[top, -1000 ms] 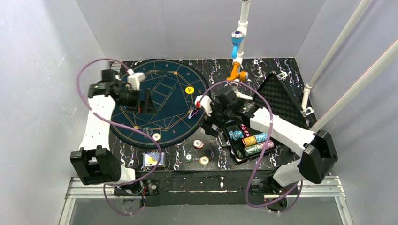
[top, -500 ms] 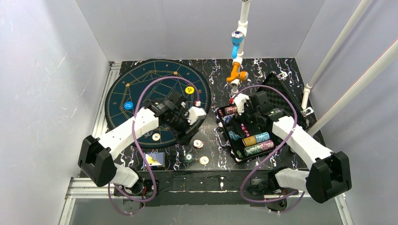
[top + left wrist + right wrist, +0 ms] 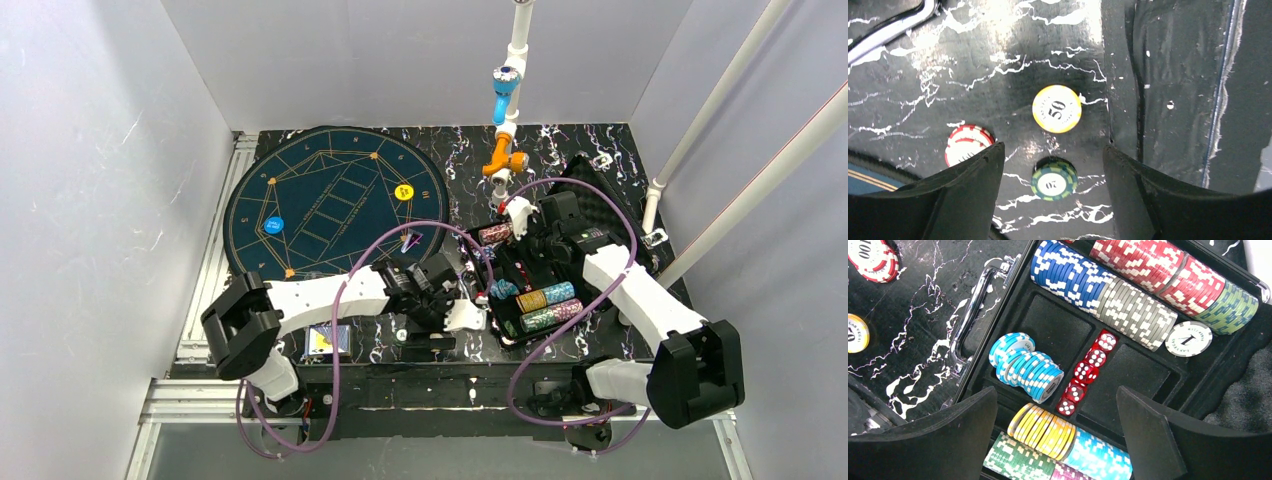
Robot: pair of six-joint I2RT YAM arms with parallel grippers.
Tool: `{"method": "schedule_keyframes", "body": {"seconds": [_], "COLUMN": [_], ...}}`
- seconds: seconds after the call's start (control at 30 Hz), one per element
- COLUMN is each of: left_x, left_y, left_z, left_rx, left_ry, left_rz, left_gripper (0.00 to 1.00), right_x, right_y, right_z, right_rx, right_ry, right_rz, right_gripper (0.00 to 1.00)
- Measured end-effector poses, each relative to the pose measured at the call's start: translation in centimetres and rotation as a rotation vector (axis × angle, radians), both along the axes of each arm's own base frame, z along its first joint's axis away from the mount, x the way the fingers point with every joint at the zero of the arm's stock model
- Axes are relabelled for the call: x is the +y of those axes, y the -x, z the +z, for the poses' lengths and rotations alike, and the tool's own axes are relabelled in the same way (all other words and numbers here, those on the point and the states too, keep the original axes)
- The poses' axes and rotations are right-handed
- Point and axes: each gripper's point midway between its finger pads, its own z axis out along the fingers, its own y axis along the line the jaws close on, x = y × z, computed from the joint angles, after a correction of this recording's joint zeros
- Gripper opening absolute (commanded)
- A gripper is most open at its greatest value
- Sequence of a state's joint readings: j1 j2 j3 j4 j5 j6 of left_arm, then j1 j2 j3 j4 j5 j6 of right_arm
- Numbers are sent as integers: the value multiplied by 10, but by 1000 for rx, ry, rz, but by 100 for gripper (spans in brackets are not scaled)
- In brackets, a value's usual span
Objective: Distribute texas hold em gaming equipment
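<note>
Both jaws released: left over the table (image 3: 973, 60), right over the case (image 3: 1048, 325).
Wrist views alone show it: under the left arm (image 3: 330, 292), a yellow chip (image 3: 1056, 108), red chip (image 3: 968, 145) and green chip (image 3: 1053, 182) lie on the table, the green one between the left jaws, which stand apart, not touching it. The right jaws gape wide, holding nothing, above the case with its chip rows (image 3: 1135, 310), light-blue stack (image 3: 1028, 367) and red dice (image 3: 1085, 372). Overhead, the left arm reaches low along the table's front edge, near the cards (image 3: 328, 340); the right arm (image 3: 630, 290) bends in over the case.
</note>
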State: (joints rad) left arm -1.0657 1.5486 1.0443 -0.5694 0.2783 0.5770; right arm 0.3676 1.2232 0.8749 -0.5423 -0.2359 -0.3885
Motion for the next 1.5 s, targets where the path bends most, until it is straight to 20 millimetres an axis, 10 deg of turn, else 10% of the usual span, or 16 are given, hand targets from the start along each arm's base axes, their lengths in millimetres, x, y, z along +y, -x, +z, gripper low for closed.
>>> {"method": "schedule_keyframes", "body": {"seconds": [0.53,1.5], "left_x": [-23,-19], "left_y": [0,0], "left_z": [-41,-45], "left_rx": [-42,-53], "left_ry": [29,5], "left_rz": [-226,-251], "left_gripper": [66,14], "right_x": [0,1], "right_y": [0,1], "right_z": [-2,-5], "right_rx": [17,30], "right_ry": [-15,-14], "right_rz": [2,3], "right_gripper": [96,96]}}
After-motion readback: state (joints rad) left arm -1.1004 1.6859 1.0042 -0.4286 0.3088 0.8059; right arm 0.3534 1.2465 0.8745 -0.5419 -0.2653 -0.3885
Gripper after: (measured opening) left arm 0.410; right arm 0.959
